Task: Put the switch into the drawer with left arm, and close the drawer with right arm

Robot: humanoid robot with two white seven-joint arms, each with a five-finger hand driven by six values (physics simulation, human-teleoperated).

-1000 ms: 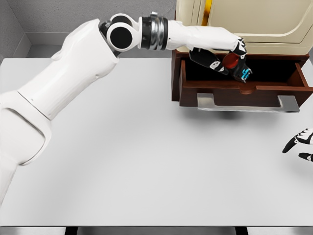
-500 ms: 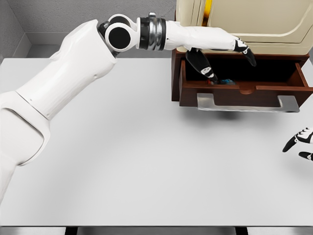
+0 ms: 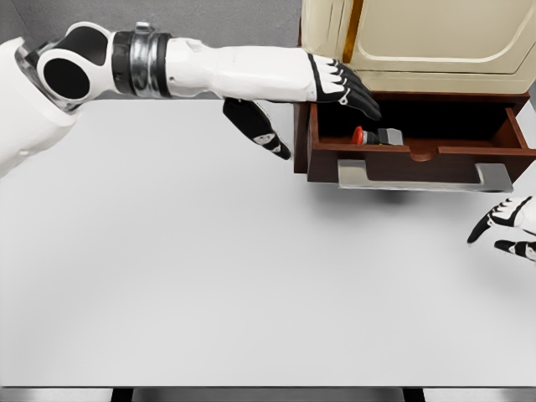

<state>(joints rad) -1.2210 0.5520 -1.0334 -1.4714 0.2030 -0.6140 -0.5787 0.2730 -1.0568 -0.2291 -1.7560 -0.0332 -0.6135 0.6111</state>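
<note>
The switch (image 3: 377,136), a small grey block with a red button at its left end, lies inside the open brown drawer (image 3: 414,153) near its front wall. My left hand (image 3: 311,107) hovers over the left end of the drawer's opening with fingers spread, holding nothing; the thumb hangs down over the table. My right hand (image 3: 505,229) shows at the right edge, below the drawer's grey handle (image 3: 423,177), fingers relaxed and apart from it.
The drawer sticks out of a cream cabinet (image 3: 419,42) at the back right. The white table (image 3: 209,268) spreads in front. A grey wall lies behind.
My left hand let the switch drop into the drawer, opened, and has drawn back leftward out of the drawer. My right hand has shifted slightly left into view.
</note>
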